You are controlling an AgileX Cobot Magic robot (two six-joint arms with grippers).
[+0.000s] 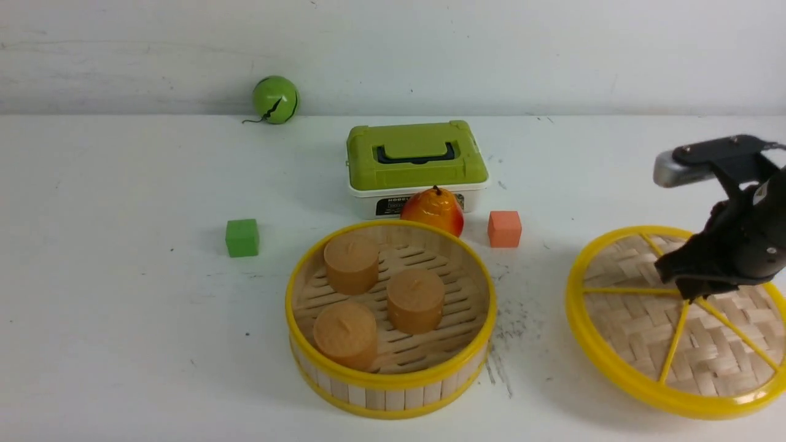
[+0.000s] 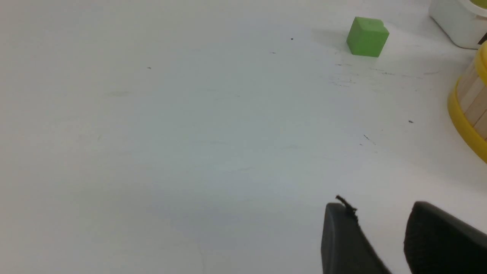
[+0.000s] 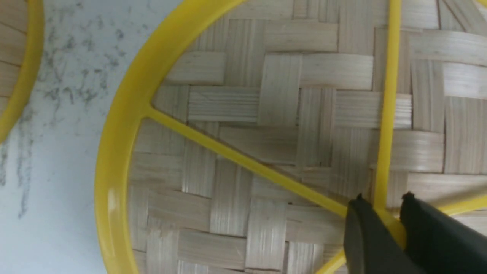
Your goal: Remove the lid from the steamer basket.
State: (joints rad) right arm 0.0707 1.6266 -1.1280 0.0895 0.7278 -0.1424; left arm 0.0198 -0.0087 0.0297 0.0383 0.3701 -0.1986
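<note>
The steamer basket (image 1: pixel 393 383) stands uncovered at the table's front middle with three brown buns (image 1: pixel 415 301) inside; its wall also shows in the left wrist view (image 2: pixel 470 110). The lid (image 1: pixel 638 331) is to the right of the basket, apart from it, low over or on the table; I cannot tell which. My right gripper (image 1: pixel 691 294) is over its middle. In the right wrist view the gripper (image 3: pixel 382 203) is shut on the yellow centre knob of the lid (image 3: pixel 243 114). My left gripper (image 2: pixel 380 213) is open and empty over bare table, left of the basket.
A white box with a green lid (image 1: pixel 414 156) stands behind the basket, with a red-orange pear (image 1: pixel 433 210) in front of it. An orange cube (image 1: pixel 504 229) lies right of the pear. A green cube (image 1: pixel 242 237) lies left of the basket. A green ball (image 1: pixel 275 99) sits by the back wall.
</note>
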